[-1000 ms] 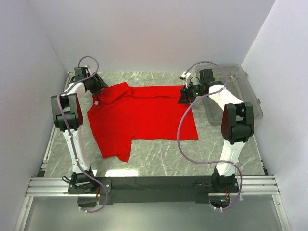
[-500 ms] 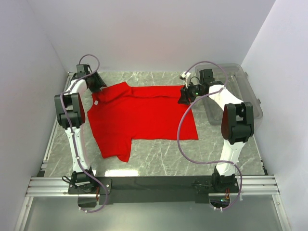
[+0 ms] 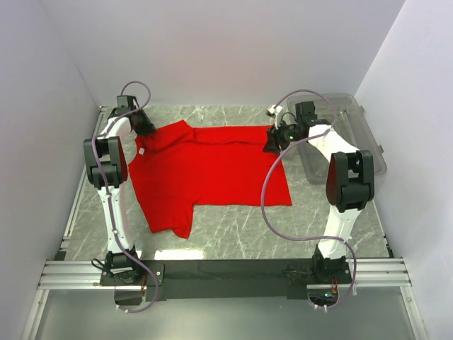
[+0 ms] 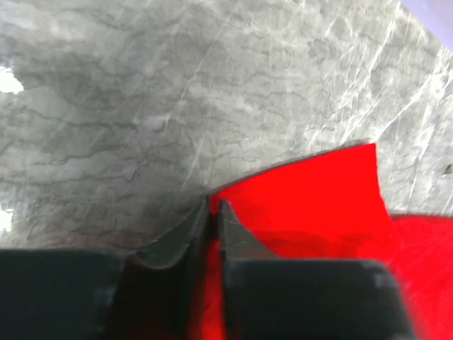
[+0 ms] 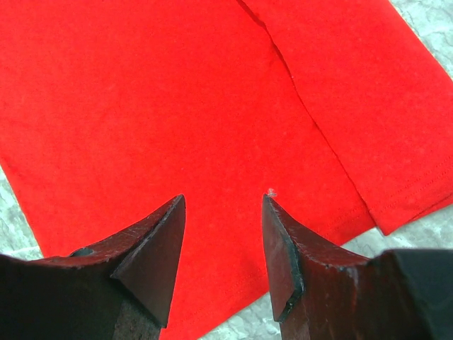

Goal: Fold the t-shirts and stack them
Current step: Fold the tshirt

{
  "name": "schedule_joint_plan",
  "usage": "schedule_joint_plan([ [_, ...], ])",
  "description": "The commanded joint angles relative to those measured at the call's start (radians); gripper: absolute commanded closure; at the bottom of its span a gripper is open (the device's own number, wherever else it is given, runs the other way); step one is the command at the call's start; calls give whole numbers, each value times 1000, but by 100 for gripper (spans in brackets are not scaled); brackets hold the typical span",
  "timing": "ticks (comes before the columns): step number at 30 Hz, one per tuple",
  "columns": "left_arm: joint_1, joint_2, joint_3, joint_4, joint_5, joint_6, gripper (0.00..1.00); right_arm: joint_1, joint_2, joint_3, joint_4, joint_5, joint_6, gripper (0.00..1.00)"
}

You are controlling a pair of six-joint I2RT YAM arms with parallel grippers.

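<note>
The left gripper (image 4: 212, 202) was closed to a thin slit. Its two dark fingers (image 4: 173, 244) pinched the pointed edge of the red t-shirt (image 4: 311, 205), and red cloth showed in the slit. In the left wrist view the shirt filled the lower right of the frame. Grey marbled table (image 4: 141, 106) took up the rest.

The right gripper (image 5: 223, 205) stood open at a middling width, with nothing between its dark fingers (image 5: 159, 244). It hung well above the t-shirt (image 5: 141, 92), near a hemmed corner at the lower right of the right wrist view. A seam ran diagonally across the cloth there. Slivers of table (image 5: 425, 234) showed at the frame's edges.

From above, the t-shirt (image 3: 212, 170) lay spread flat in the middle of the table (image 3: 241, 227), with one sleeve reaching toward the lower left. A small white label (image 3: 141, 150) showed at its left side. The left gripper (image 3: 145, 131) sat at the shirt's upper left corner and the right gripper (image 3: 272, 145) at its upper right corner. A clear plastic bin (image 3: 371, 152) stood at the right of the frame, apart from the shirt.
</note>
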Motion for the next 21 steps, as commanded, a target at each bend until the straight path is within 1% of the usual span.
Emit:
schedule_joint_plan([
  [1,-10,10,20,19,35,21,90,-12,-62,22,22,-26,15,46],
  [2,-10,4,11,33,40,21,92,-12,-64,20,23,-28,16,46],
  [3,-10,-3,8,60,45,21,98,-12,-64,17,23,-28,15,46],
  [4,-10,-17,5,77,49,24,99,-12,-67,17,22,-28,15,46],
  [9,-8,-82,-49,189,100,40,100,-15,-75,8,22,-28,14,46],
  [10,-7,-111,-66,240,129,43,99,-18,-78,7,25,-28,15,46],
  [12,-5,-144,-119,289,162,49,99,-18,-81,0,25,-26,15,46],
  [13,-4,-181,-141,338,205,52,100,-18,-84,-3,23,-28,15,46],
  [16,5,-256,-237,413,276,50,100,-24,-88,-7,25,-29,11,46],
  [17,7,-276,-286,449,325,60,99,-24,-90,-10,25,-31,13,46],
  [19,11,-328,-334,461,365,70,99,-29,-93,-12,25,-31,13,46],
  [21,19,-364,-418,498,436,84,99,-32,-96,-15,26,-34,13,46],
])
